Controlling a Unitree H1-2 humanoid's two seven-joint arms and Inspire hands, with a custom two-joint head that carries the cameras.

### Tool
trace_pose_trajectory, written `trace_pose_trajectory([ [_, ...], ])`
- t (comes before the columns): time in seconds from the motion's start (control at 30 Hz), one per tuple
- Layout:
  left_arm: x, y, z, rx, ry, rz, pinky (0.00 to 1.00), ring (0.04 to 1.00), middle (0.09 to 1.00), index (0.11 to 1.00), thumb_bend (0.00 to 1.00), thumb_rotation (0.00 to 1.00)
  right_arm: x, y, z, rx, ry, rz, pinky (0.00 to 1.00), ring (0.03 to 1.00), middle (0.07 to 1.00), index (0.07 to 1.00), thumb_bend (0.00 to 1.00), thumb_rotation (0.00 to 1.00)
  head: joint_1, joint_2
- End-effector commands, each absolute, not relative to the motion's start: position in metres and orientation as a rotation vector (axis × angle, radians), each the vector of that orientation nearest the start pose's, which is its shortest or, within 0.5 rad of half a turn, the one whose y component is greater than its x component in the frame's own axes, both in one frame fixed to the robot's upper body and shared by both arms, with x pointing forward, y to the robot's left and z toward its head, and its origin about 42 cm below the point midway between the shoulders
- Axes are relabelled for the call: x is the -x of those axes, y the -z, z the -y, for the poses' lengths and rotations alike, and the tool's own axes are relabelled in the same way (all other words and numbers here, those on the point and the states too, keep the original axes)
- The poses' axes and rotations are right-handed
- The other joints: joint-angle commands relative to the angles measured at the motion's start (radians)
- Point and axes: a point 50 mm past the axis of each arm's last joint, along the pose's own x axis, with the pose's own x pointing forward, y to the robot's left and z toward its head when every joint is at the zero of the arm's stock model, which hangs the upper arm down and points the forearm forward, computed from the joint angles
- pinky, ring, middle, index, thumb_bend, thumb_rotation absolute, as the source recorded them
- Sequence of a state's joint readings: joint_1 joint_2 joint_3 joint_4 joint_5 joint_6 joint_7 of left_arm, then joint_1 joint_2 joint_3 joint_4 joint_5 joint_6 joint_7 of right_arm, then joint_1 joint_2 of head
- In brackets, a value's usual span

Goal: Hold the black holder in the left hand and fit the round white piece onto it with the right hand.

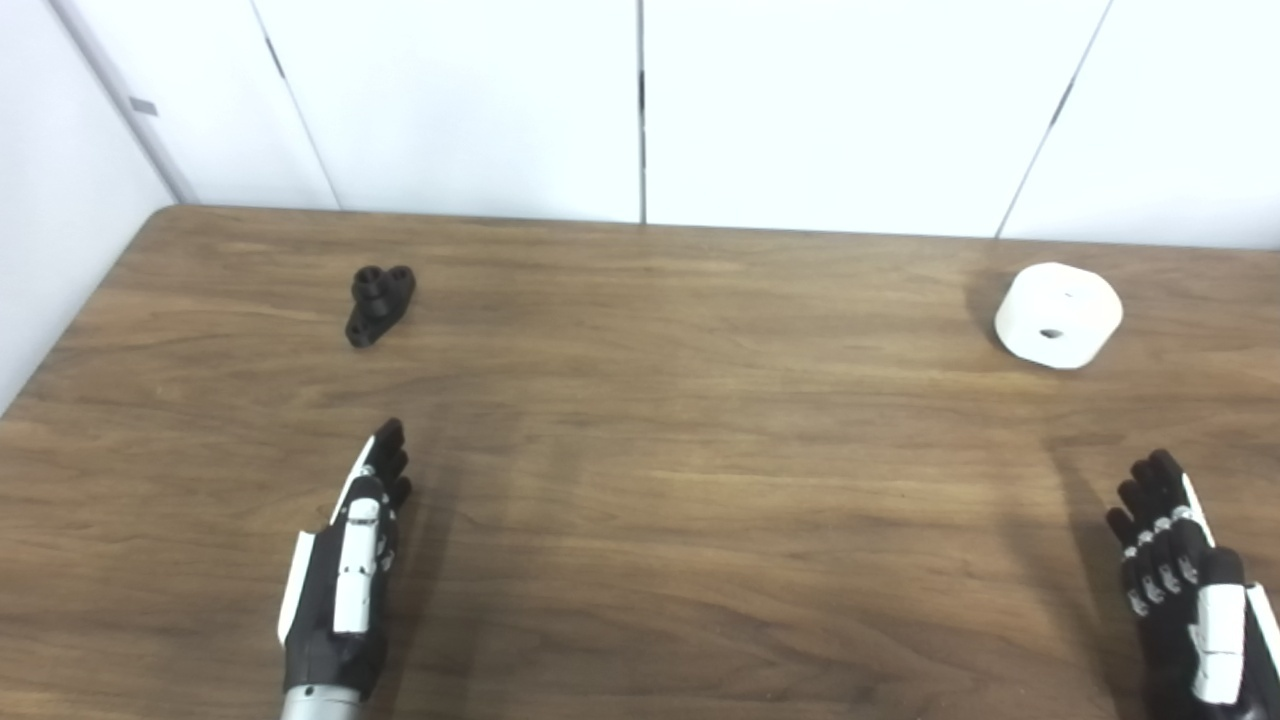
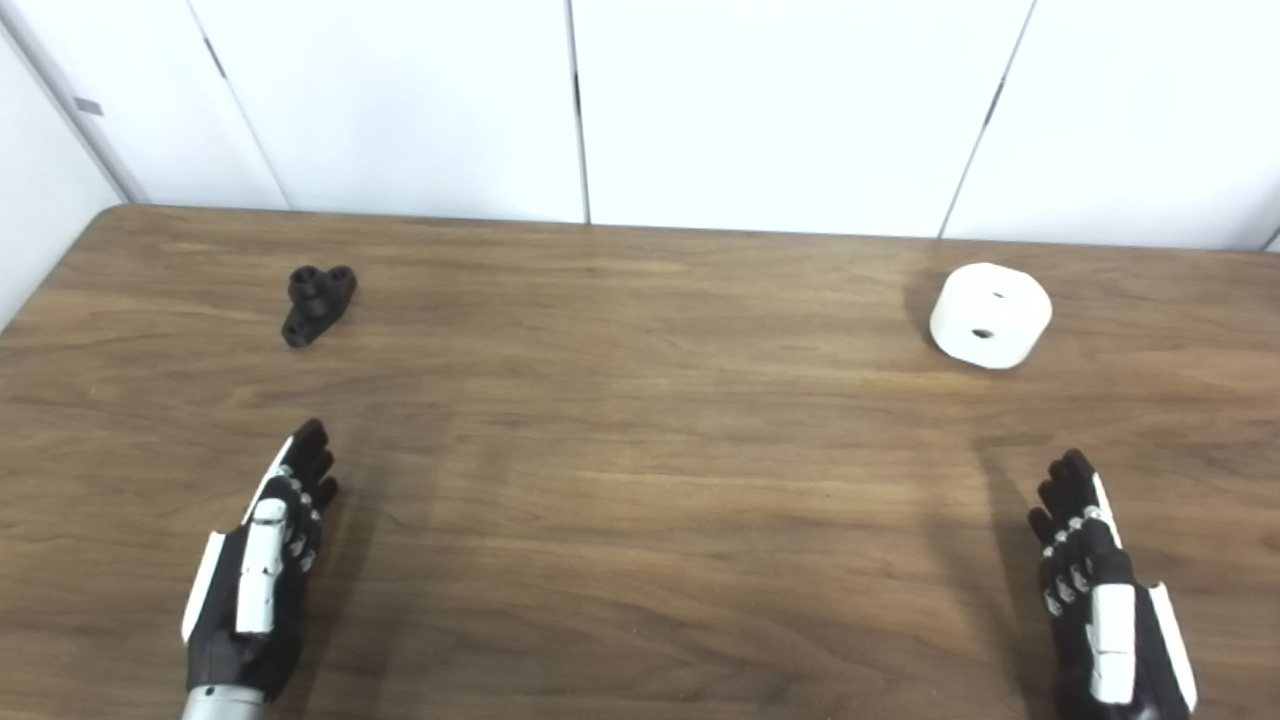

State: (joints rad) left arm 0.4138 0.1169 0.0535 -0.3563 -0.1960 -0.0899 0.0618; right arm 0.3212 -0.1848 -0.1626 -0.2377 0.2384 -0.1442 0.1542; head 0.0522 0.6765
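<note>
One black holder (image 1: 379, 303), small and knobbed, lies far left on the wooden surface (image 1: 640, 480); one round white piece (image 1: 1058, 315), holed, sits far right. Left hand (image 1: 345, 570) and right hand (image 1: 1185, 585) hover empty, fingers extended.

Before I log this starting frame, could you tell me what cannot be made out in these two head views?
- Right hand: its wrist side is cut off by the bottom right corner in the left eye view.
- Black holder: too small and dark in both views to read its mating features.
- Round white piece: its underside is hidden against the table; hole depth cannot be judged.
- Left hand: its palm faces away in both views.
</note>
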Motion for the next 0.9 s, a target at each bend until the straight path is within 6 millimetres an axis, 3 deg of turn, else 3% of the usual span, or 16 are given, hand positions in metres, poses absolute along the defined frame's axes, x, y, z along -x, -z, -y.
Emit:
trace_pose_trajectory([
  [0.0, -0.1425, -0.1238, -0.2749, 0.07, -0.182, 0.085, 1.0, 1.0, 0.99, 0.968, 0.27, 0.98, -0.1695, -0.1159, 0.308, 0.008, 0.04, 0.1, 1.0, 1.0, 0.996, 0.979, 0.56, 1.0, 0.0, 0.006],
  [0.2, -0.1429, -0.1252, -0.2785, 0.069, -0.172, 0.094, 1.0, 1.0, 0.991, 0.97, 0.31, 0.93, -0.1678, -0.1185, 0.3063, 0.009, 0.04, 0.096, 1.0, 1.0, 0.996, 0.986, 0.6, 1.0, 0.002, 0.015],
  [0.53, -0.1436, -0.1255, -0.2763, 0.078, -0.181, 0.093, 1.0, 0.993, 0.976, 0.952, 0.31, 0.92, -0.1696, -0.1174, 0.308, 0.013, 0.039, 0.095, 1.0, 1.0, 0.997, 0.986, 0.59, 1.0, 0.015, 0.014],
  [0.77, -0.1441, -0.124, -0.2726, 0.072, -0.18, 0.091, 1.0, 0.991, 0.973, 0.95, 0.3, 0.91, -0.1708, -0.1144, 0.311, 0.025, 0.039, 0.102, 1.0, 1.0, 0.998, 0.984, 0.57, 1.0, 0.058, -0.011],
  [0.87, -0.1435, -0.1213, -0.2686, 0.071, -0.176, 0.09, 1.0, 0.993, 0.982, 0.956, 0.31, 0.86, -0.1705, -0.1108, 0.3151, 0.025, 0.032, 0.105, 1.0, 1.0, 1.0, 0.987, 0.57, 1.0, 0.082, -0.044],
])
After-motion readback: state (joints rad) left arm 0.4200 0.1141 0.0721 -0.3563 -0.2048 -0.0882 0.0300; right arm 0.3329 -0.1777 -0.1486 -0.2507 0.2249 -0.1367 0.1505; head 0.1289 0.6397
